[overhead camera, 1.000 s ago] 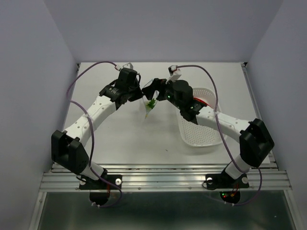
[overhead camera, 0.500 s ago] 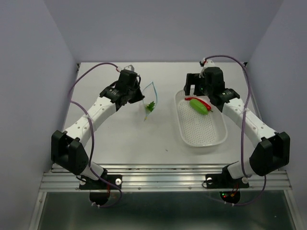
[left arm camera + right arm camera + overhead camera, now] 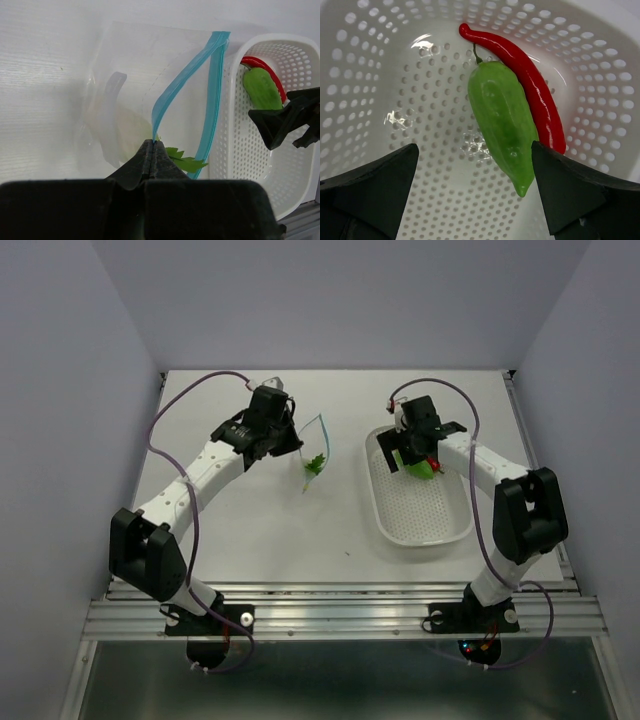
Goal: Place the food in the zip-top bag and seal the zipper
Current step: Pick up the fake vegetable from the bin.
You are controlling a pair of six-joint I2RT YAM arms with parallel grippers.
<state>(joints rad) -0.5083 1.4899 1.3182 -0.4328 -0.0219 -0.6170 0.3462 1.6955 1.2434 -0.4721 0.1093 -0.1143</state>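
White tabletop (image 3: 250,530) under lilac walls, and on it my two arms now work well apart. My left gripper (image 3: 152,150) stays clenched on the zipper (image 3: 186,75), pinching one light blue lip so that the zip-top bag (image 3: 135,65) is held with its mouth agape; it has not shifted since a second ago. Inside the bag lies the white radish (image 3: 112,112), its green leafy top (image 3: 184,162) just beside my pinch. A second ago my right arm was at the bag's mouth; half a second ago it had swung out over the far end of the white perforated basket (image 3: 430,525); now it has dropped lower over that same end. My right gripper (image 3: 475,167) is spread wide and grasps nothing, with the green cucumber (image 3: 502,120) in view between its fingers. The red chili (image 3: 532,87) lies touching along one side of the cucumber, both in the basket and outside the bag
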